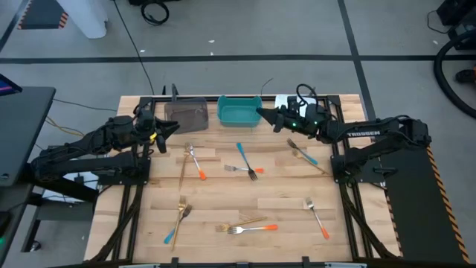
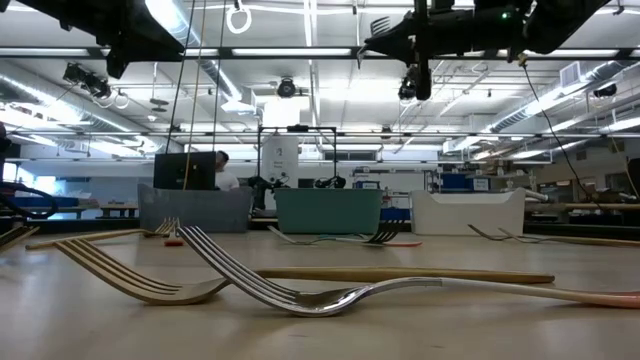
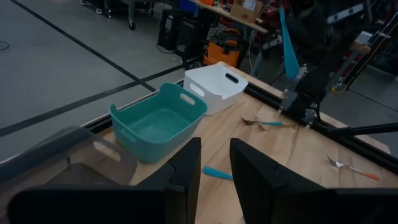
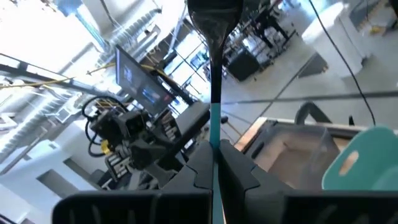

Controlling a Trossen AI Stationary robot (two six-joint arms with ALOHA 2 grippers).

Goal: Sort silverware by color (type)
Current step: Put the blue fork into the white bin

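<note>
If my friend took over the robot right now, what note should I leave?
Left hand: open and empty, hovering by the brown bin.
Right hand: shut on a teal-handled utensil, raised beside the teal bin.
Done: nothing shows in the teal bin yet.
Left: drop this one in, then sort the silverware scattered on the table. There are gold, orange-handled and teal-handled pieces.

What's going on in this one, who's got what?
The right gripper is shut on a teal-handled utensil, held up in the air near the teal bin at the back of the table. The left gripper is open and empty, hovering by the brown bin. The rest of the silverware lies scattered on the wood, unsorted.
</note>
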